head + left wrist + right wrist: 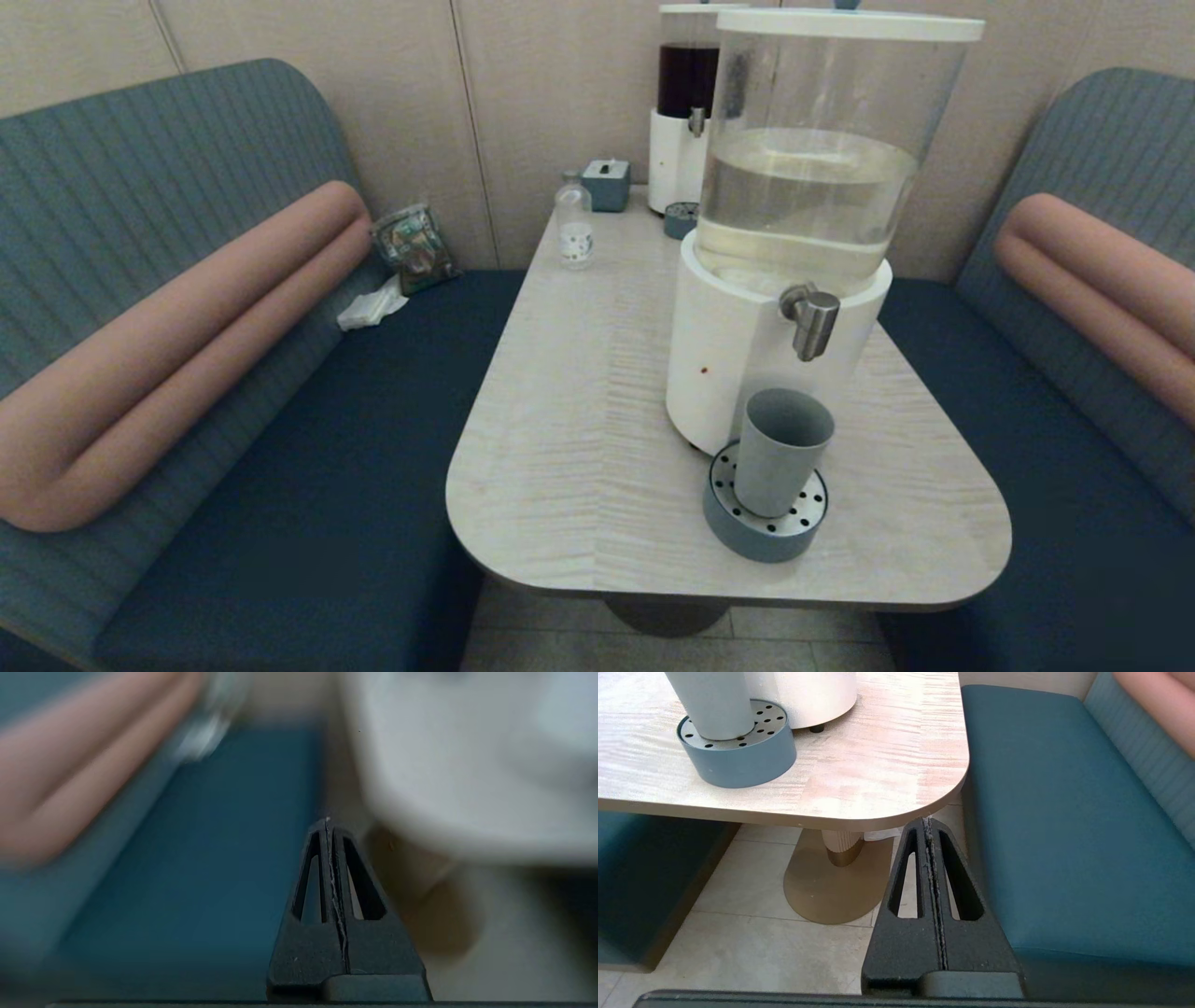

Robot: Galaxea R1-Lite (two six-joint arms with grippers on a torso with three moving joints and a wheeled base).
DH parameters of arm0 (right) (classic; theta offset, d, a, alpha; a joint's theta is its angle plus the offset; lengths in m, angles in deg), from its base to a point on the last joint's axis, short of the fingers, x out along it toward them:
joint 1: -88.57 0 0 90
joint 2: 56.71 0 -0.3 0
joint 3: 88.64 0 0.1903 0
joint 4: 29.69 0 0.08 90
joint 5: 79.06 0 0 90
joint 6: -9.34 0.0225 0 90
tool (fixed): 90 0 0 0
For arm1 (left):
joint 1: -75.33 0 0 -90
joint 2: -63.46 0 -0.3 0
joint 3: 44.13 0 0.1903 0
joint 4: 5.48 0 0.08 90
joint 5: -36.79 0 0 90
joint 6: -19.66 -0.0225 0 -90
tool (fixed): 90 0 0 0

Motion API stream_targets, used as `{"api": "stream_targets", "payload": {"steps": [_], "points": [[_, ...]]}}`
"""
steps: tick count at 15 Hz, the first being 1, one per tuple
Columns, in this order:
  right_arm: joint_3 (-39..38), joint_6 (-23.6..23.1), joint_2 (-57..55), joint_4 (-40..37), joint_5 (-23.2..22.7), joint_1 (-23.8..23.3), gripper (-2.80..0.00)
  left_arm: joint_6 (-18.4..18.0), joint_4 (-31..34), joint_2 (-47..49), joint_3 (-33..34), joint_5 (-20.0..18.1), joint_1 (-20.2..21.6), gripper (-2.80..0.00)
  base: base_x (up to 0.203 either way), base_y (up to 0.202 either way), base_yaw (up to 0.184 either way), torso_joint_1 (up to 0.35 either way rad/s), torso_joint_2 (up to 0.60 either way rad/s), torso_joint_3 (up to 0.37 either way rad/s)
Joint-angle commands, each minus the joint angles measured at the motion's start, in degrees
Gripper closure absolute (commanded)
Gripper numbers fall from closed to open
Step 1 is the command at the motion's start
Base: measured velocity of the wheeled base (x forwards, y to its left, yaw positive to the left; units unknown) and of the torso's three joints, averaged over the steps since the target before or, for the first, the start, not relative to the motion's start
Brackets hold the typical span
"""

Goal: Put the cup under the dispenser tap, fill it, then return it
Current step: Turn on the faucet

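Observation:
The grey-blue cup (780, 452) stands upright on the round perforated drip tray (766, 537), right below the brushed-steel dispenser tap (811, 319) of the white-based dispenser (747, 364) with pale liquid. In the right wrist view the cup (712, 702) and drip tray (742, 758) sit near the table's front corner. My right gripper (927, 822) is shut and empty, low beside the table's edge over the floor. Also shut with nothing in it, my left gripper (328, 822) hangs below the table's left side. Neither arm shows in the head view.
A small clear bottle (573, 227), a grey box (606, 184) and a dark-liquid dispenser (684, 112) with its own tray stand at the table's far end. Blue bench seats (308, 448) flank the table (569, 448). The pedestal base (831, 877) is under the table.

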Motion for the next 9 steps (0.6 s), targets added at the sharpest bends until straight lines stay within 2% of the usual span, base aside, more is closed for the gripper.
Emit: {"api": "stream_targets", "payload": {"steps": [1,3,5,7,9], "points": [[-0.02,-0.32,0.29,-0.09,0.05,-0.01,0.0,-1.07,6.21,-0.36,0.18,1.45,-0.03,0.0,0.0,0.0,0.0,0.0,0.0,0.0],[0.02,-0.8,0.29,0.03,0.0,0.0,0.0,-0.78,5.68,-0.44,0.38,1.23,-0.03,0.0,0.0,0.0,0.0,0.0,0.0,0.0],[5.38,-0.71,-0.4,-0.93,0.35,0.0,0.0,0.42,5.59,-0.44,0.42,1.45,-0.03,0.0,0.0,0.0,0.0,0.0,0.0,0.0],[19.75,1.7,-5.56,-5.15,-0.04,0.1,0.0,0.42,5.59,-0.44,0.42,1.54,-0.03,0.0,0.0,0.0,0.0,0.0,0.0,0.0],[41.75,5.55,-18.5,-10.85,-1.92,0.58,0.0,0.42,5.59,-0.44,0.42,1.54,-0.03,0.0,0.0,0.0,0.0,0.0,0.0,0.0]]}}
